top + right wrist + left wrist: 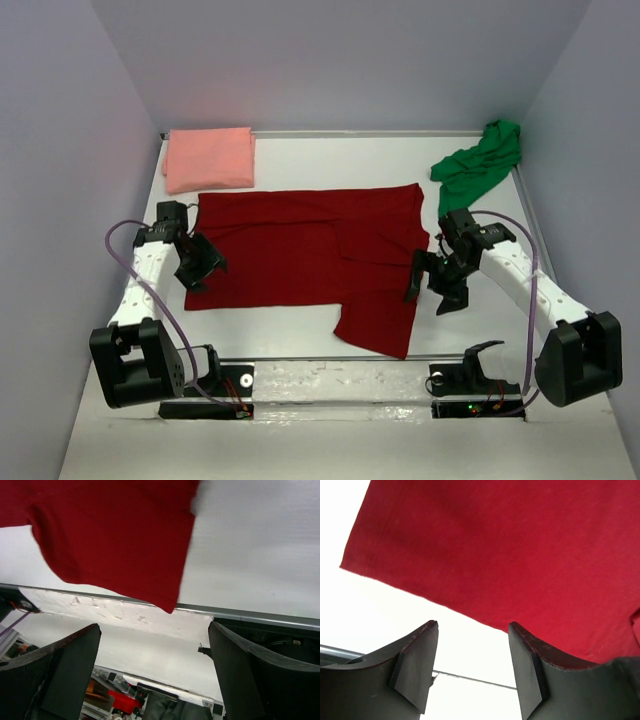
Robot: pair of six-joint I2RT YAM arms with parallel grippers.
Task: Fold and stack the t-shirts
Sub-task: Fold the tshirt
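Note:
The dark red t-shirt (310, 255) lies spread across the middle of the table, partly folded, with one flap reaching toward the near edge (115, 535). My left gripper (203, 268) hangs open at the shirt's left edge (510, 555), nothing between its fingers (415, 665). Off the shirt's right edge my right gripper (433, 284) is open wide and empty, fingers (245, 675) apart over bare table. A salmon pink t-shirt (209, 158) lies folded at the back left. The bright green t-shirt (482, 163) sits crumpled at the back right.
White table surface (300, 150) is walled in by grey panels on three sides. A metal rail (340, 362) runs along the near edge, between the two arm bases. Purple cables loop beside each arm.

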